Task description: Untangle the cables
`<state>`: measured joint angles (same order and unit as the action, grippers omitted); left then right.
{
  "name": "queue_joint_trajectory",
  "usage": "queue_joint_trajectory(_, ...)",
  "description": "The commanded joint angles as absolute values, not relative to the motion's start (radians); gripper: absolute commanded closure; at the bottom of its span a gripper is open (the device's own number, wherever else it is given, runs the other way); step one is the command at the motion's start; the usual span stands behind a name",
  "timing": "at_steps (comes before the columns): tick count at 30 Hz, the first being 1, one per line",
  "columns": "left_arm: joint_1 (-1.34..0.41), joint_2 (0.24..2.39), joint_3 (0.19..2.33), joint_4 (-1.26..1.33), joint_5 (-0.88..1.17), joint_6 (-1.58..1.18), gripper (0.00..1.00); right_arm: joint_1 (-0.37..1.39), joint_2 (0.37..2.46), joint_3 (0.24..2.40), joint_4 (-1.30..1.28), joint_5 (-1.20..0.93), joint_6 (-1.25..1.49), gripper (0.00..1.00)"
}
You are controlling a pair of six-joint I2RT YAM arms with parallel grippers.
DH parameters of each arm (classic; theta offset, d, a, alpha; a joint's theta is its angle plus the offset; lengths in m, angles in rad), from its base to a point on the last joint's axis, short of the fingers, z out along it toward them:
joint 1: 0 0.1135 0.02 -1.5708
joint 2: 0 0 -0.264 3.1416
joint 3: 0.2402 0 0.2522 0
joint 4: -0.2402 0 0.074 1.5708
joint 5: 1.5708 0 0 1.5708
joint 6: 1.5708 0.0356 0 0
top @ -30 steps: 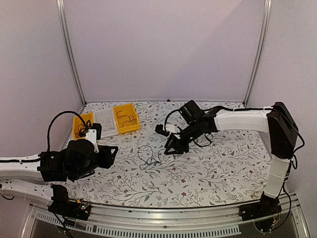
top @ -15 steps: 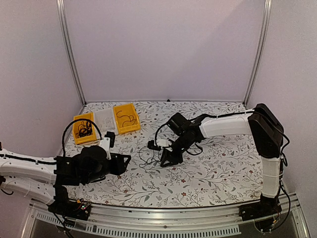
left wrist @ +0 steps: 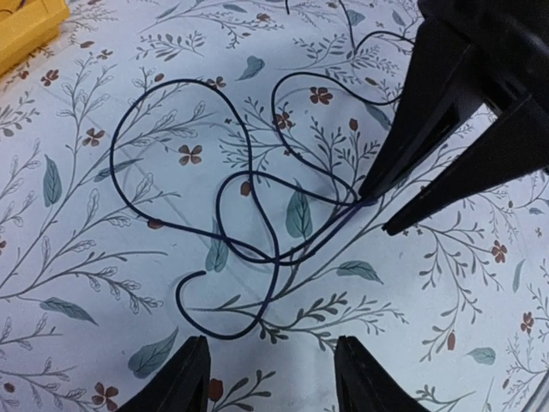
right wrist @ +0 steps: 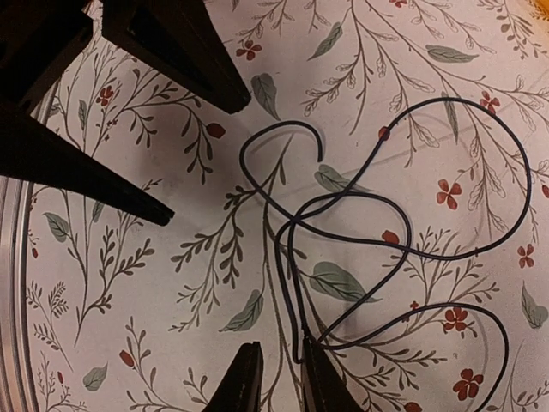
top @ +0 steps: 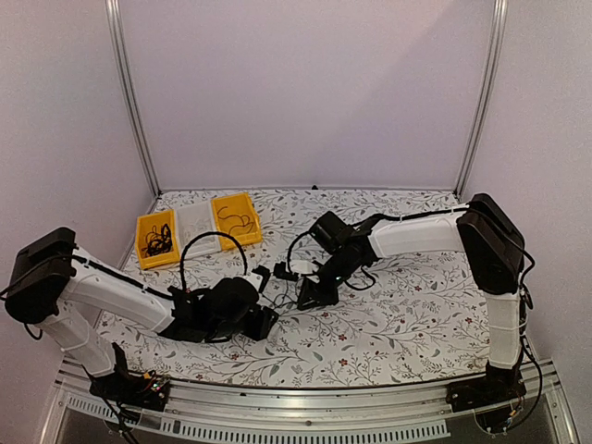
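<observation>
The cables (top: 282, 294) are thin dark wires lying in loose crossed loops on the floral table, between my two grippers. They show in the left wrist view (left wrist: 257, 215) and the right wrist view (right wrist: 360, 223). My left gripper (left wrist: 273, 345) is open and empty, just short of the lowest loop; in the top view it (top: 265, 321) is at the near side of the tangle. My right gripper (right wrist: 280, 348) has its jaws narrowly apart with one strand running in between them against the right finger. Its fingers (left wrist: 446, 112) come in from the far right, tips at the wires.
Two yellow bins (top: 155, 239) (top: 236, 219) with dark wires in them stand at the back left, with a white bin (top: 197, 227) between them. A yellow bin's corner (left wrist: 26, 26) shows in the left wrist view. Metal frame posts stand at the rear corners.
My left arm has swung from the left side to the middle, up to the tangle. My right gripper has moved left and nearer, down onto the wires.
</observation>
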<state>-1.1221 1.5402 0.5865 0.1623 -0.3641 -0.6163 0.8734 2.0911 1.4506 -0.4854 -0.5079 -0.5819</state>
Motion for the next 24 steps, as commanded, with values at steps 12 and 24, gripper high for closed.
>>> queue_joint_trajectory(12, -1.076, 1.626, 0.622, 0.206, -0.305, -0.546, 0.78, 0.876, 2.122, 1.486, -0.459, -0.532, -0.565, 1.0)
queue_joint_trajectory(24, -1.064, 1.493, 0.585, 0.102, -0.433, -0.545, 1.0, 0.836, 2.041, 1.42, -0.454, -0.47, -0.574, 1.0)
